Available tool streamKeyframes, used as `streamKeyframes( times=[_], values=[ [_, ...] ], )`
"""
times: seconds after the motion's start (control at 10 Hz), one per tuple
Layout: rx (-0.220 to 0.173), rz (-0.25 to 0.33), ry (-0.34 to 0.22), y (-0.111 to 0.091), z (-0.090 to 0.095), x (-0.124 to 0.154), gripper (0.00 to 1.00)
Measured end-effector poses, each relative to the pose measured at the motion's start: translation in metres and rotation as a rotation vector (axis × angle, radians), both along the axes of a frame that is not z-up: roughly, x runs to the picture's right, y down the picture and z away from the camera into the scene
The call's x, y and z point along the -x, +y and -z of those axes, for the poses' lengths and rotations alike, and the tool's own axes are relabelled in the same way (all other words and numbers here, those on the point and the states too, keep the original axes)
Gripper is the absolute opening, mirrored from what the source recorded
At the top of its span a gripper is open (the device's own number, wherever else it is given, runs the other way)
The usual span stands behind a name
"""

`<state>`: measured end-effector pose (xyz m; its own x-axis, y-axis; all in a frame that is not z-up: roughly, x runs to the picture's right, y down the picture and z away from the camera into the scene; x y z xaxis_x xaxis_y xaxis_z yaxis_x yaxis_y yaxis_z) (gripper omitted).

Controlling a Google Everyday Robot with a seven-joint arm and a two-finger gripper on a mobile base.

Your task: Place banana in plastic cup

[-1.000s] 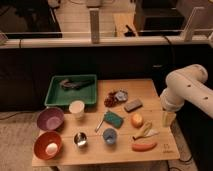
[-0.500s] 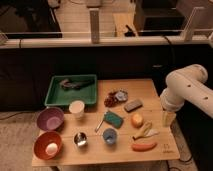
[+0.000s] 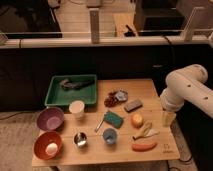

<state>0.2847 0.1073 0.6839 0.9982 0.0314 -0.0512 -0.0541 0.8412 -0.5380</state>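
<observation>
While the arm [image 3: 187, 87] ran off the right edge of your view, the gripper [image 3: 168, 118] hung at the table's [image 3: 150, 87] right rim, its state impossible to tell; the banana [image 3: 146, 131] lay near it, between fruit [image 3: 137, 120] and stick [image 3: 144, 146].

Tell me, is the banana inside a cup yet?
Out. The banana lies on the table; the gripper hangs at its right edge.
</observation>
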Motion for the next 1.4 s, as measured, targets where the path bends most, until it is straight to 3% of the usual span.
streamKeyframes(
  times=[0.4,0.6,1.4],
  values=[
    [0.001,0.01,-0.003,0.002,0.0,0.002,0.8],
    [0.001,0.084,-0.035,0.005,0.001,0.02,0.8],
    [0.005,0.166,-0.087,0.022,-0.01,0.034,0.8]
  ],
)
